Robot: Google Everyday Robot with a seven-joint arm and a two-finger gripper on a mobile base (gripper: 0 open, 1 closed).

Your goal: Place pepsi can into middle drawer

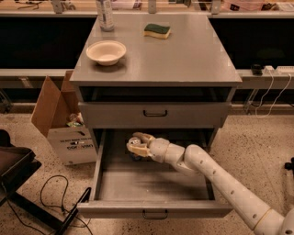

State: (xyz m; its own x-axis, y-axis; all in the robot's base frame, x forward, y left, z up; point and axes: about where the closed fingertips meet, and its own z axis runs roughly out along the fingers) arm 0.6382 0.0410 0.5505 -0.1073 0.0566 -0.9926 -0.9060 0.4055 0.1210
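The middle drawer [151,183] is pulled wide open, with its grey floor showing and a small dark handle on its front. My gripper [137,146] reaches into the back left of the drawer, under the drawer front above. Its pale fingers [143,137] are closed around the pepsi can [134,155]. Only a dark sliver of the can and a bit of its silver top show, low over the drawer floor. My white arm [216,179] comes in from the lower right, over the drawer's right side.
The closed drawer front [155,113] sits just above my gripper. On the cabinet top stand a white bowl [106,51], a sponge [157,30] and a clear bottle [105,13]. A cardboard box [69,135], a black stand [14,170] and a cable [50,193] are on the floor at left.
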